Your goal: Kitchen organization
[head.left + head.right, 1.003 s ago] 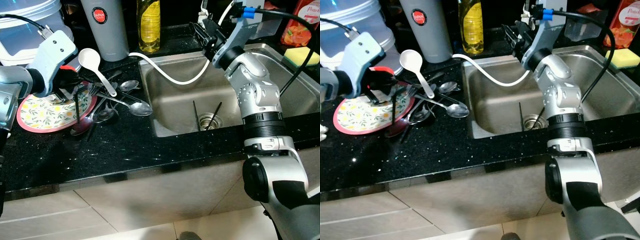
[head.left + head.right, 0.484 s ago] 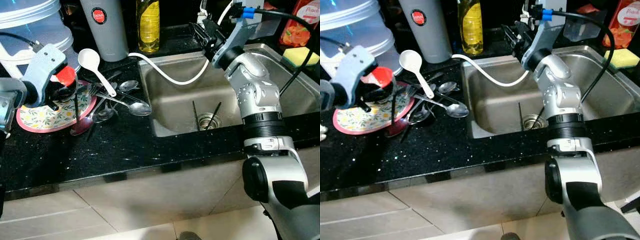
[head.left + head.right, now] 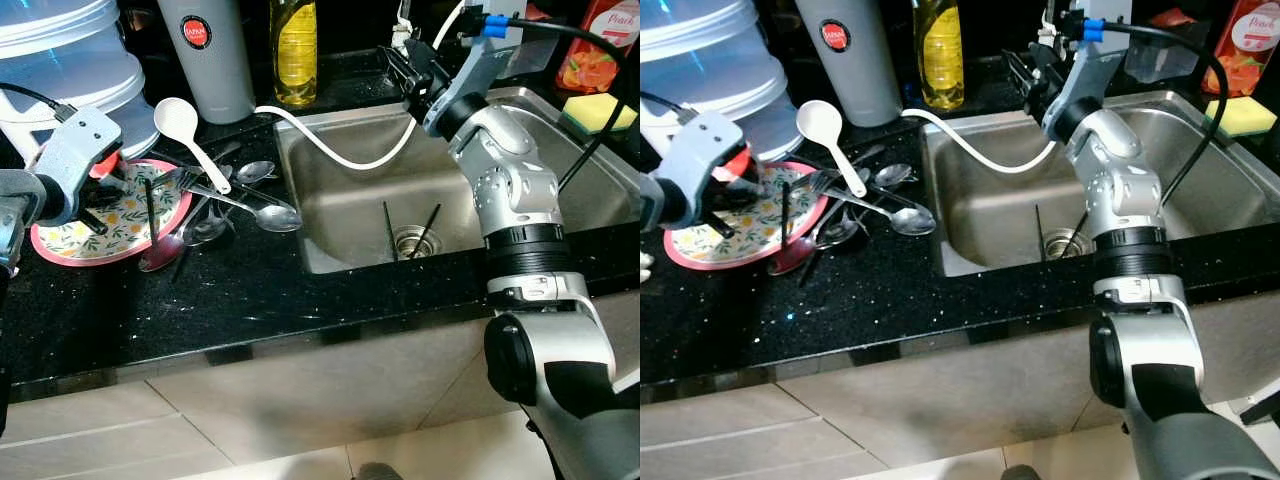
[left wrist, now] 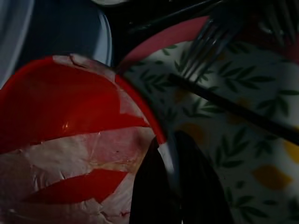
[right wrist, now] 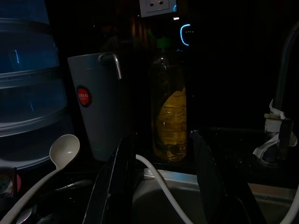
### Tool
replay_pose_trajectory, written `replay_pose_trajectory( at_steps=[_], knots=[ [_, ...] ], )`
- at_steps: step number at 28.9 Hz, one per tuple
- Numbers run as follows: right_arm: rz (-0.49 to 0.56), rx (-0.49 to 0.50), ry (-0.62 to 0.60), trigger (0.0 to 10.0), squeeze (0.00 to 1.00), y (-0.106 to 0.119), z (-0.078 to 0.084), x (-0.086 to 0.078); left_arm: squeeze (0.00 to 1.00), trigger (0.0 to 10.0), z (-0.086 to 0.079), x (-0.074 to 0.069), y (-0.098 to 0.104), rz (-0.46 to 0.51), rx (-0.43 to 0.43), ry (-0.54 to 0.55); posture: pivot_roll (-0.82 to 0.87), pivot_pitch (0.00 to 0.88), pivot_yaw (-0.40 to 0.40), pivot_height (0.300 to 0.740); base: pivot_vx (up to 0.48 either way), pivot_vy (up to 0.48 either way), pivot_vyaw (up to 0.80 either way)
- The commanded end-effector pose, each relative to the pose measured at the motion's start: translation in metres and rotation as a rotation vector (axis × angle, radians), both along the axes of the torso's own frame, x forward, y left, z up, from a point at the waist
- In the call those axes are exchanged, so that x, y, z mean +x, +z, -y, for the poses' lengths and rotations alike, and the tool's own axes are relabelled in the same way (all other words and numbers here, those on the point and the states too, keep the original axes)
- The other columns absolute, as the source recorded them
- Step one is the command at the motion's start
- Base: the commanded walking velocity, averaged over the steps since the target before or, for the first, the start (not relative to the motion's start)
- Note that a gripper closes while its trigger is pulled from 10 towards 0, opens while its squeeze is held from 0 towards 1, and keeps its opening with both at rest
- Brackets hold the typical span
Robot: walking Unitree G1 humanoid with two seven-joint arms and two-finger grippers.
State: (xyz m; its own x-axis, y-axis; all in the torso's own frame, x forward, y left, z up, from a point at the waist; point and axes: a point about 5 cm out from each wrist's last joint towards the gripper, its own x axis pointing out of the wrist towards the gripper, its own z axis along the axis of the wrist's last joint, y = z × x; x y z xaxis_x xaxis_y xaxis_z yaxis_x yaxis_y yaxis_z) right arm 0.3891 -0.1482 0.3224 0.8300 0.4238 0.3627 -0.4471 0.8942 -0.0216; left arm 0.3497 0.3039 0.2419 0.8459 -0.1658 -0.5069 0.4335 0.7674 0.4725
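Black fingers (image 4: 187, 186) of the left gripper (image 3: 95, 200) pinched the rim of a red bowl (image 4: 70, 135) just above the floral plate (image 3: 120, 215) on the dark counter (image 3: 250, 300). Forks and spoons (image 3: 240, 205) lay piled beside the plate, with a white ladle (image 3: 185, 125) resting on them. Right gripper (image 5: 161, 186) was held over the back edge of the steel sink (image 3: 370, 200), fingers spread apart, facing a yellow oil bottle (image 5: 170, 116) and grey jug (image 5: 96, 102).
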Motion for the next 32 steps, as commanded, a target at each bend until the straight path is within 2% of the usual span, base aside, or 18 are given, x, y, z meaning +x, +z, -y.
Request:
replay_pose_trajectory(
  at_steps=[1, 2, 3, 5, 8, 9, 10, 11, 15, 19, 21, 22, 23, 24, 25, 26, 31, 32],
  knots=[
    [0.006, -0.002, 0.008, 10.0, 0.00, 0.002, -0.004, 0.000, 0.00, 0.0, 0.001, 0.002, 0.009, 0.052, 0.054, -0.015, 0.01, 0.014, 0.052, 0.740, 0.000, 0.000, 0.00],
    [0.006, -0.001, 0.008, 10.0, 0.00, 0.002, -0.004, 0.000, 0.00, 0.0, 0.002, 0.002, 0.010, 0.058, 0.057, -0.018, 0.01, 0.014, 0.052, 0.740, 0.000, 0.000, 0.00],
    [0.006, 0.001, 0.007, 10.0, 0.00, 0.001, -0.003, -0.001, 0.00, 0.0, 0.007, 0.002, 0.015, 0.102, 0.103, -0.055, 0.02, 0.011, 0.057, 0.740, 0.000, 0.000, 0.00],
    [0.006, 0.005, 0.008, 10.0, 0.00, 0.000, -0.003, -0.002, 0.00, 0.0, 0.026, 0.001, 0.029, 0.238, 0.228, -0.179, 0.01, 0.013, 0.062, 0.740, 0.000, 0.000, 0.00],
    [0.008, 0.003, 0.015, 10.0, 0.00, 0.000, -0.004, -0.003, 0.00, 0.0, 0.048, -0.002, 0.040, 0.356, 0.300, -0.304, 0.01, 0.013, 0.062, 0.740, 0.000, 0.000, 0.00],
    [0.017, -0.006, 0.033, 10.0, 0.00, 0.000, -0.005, -0.005, 0.00, 10.0, 0.056, -0.004, 0.042, 0.382, 0.369, -0.364, 0.00, 0.016, 0.070, 0.740, 0.000, 0.000, 0.00],
    [0.023, -0.013, 0.047, 10.0, 0.00, 0.001, -0.006, -0.007, 0.00, 10.0, 0.062, -0.005, 0.043, 0.397, 0.419, -0.407, 0.00, 0.016, 0.070, 0.740, 0.000, 0.000, 0.00],
    [0.023, -0.013, 0.047, 10.0, 0.00, 0.001, -0.006, -0.007, 0.00, 10.0, 0.062, -0.005, 0.043, 0.397, 0.419, -0.407, 0.00, 0.016, 0.070, 0.740, 0.000, 0.000, 0.00],
    [0.082, -0.043, 0.166, 10.0, 0.00, 0.009, -0.013, -0.020, 0.00, 10.0, 0.095, -0.008, 0.047, 0.488, 0.605, -0.591, 0.00, 0.013, 0.069, 0.740, 0.000, 0.000, 0.00],
    [0.095, 0.000, 0.251, 10.0, 0.00, 0.016, -0.022, -0.027, 0.00, 10.0, 0.118, -0.008, 0.042, 0.557, 0.732, -0.689, -0.01, 0.003, 0.058, 0.740, 0.000, 0.000, 0.00],
    [0.094, 0.009, 0.268, 10.0, 0.00, 0.017, -0.023, -0.028, 0.00, 10.0, 0.122, -0.007, 0.041, 0.572, 0.759, -0.704, -0.01, 0.003, 0.058, 0.740, 0.000, 0.000, 0.00],
    [0.097, -0.006, 0.299, 10.0, 0.00, 0.017, -0.028, -0.030, 0.00, 10.0, 0.127, -0.006, 0.039, 0.595, 0.799, -0.722, -0.01, 0.003, 0.058, 0.740, 0.000, 0.000, 0.00],
    [0.104, -0.072, 0.318, 10.0, 0.00, 0.014, -0.034, -0.033, 0.00, 10.0, 0.132, -0.004, 0.038, 0.618, 0.832, -0.737, -0.01, 0.000, 0.056, 0.740, 0.000, 0.000, 0.00],
    [0.110, -0.121, 0.331, 10.0, 0.00, 0.011, -0.038, -0.035, 0.00, 10.0, 0.135, -0.003, 0.038, 0.634, 0.852, -0.747, -0.01, 0.000, 0.057, 0.740, 0.000, 0.000, 0.00],
    [0.110, -0.121, 0.331, 10.0, 0.00, 0.011, -0.038, -0.035, 0.00, 10.0, 0.135, -0.003, 0.038, 0.634, 0.852, -0.747, -0.01, 0.000, 0.057, 0.740, 0.000, 0.000, 0.00],
    [0.095, -0.181, 0.339, 10.0, 0.00, 0.002, -0.045, -0.036, 0.00, 10.0, 0.144, -0.001, 0.040, 0.679, 0.874, -0.753, -0.02, 0.000, 0.057, 0.740, 0.000, 0.000, 0.00],
    [0.079, -0.175, 0.339, 10.0, 0.00, -0.001, -0.046, -0.036, 0.00, 10.0, 0.148, 0.000, 0.041, 0.700, 0.883, -0.754, -0.02, 0.000, 0.056, 0.740, 0.000, 0.000, 0.00],
    [0.055, -0.171, 0.331, 10.0, 0.00, -0.005, -0.050, -0.034, 0.00, 10.0, 0.156, 0.001, 0.042, 0.729, 0.887, -0.759, -0.02, 0.000, 0.055, 0.740, 0.000, 0.000, 0.00]
  ],
)
